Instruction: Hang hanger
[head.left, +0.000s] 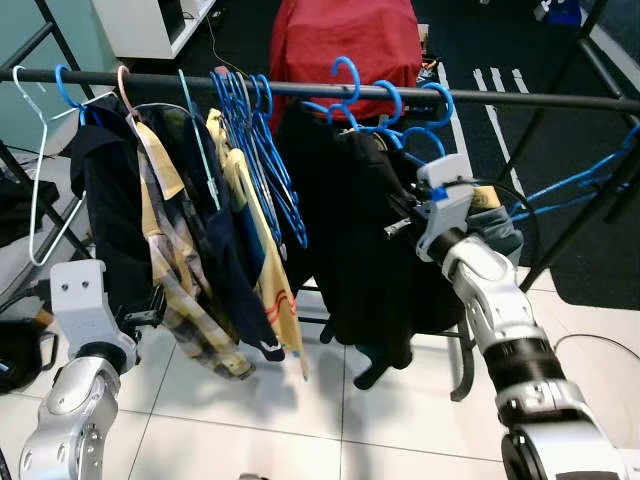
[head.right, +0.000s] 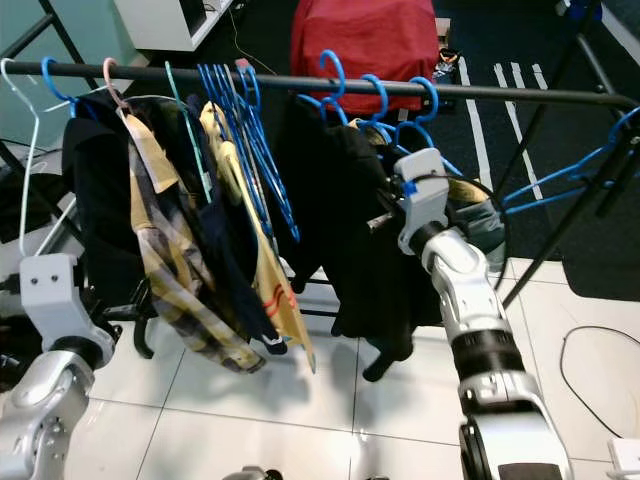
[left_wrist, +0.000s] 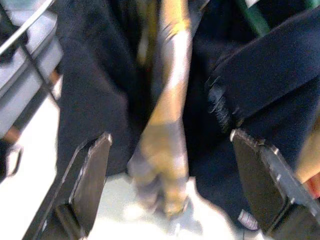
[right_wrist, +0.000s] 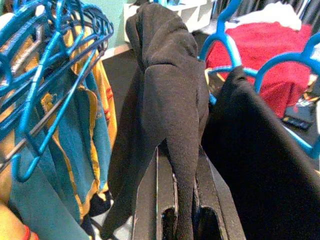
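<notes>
Pinching a black garment (right_wrist: 170, 115) hanging straight down, right hand (right_wrist: 182, 220); left hand (left_wrist: 170, 185) spread.

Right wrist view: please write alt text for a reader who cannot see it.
The right gripper is shut on a black garment that drapes down between its two black fingers. A bunch of empty blue hangers hangs beside it in front of yellow and blue clothing, and a red cloth lies behind.

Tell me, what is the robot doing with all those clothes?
It is hanging clothes on a rail. Its right gripper is shut on a black garment on a blue hanger whose hook sits at the rail. Its left gripper is open, low beside the checked shirt and other hanging clothes.
</notes>
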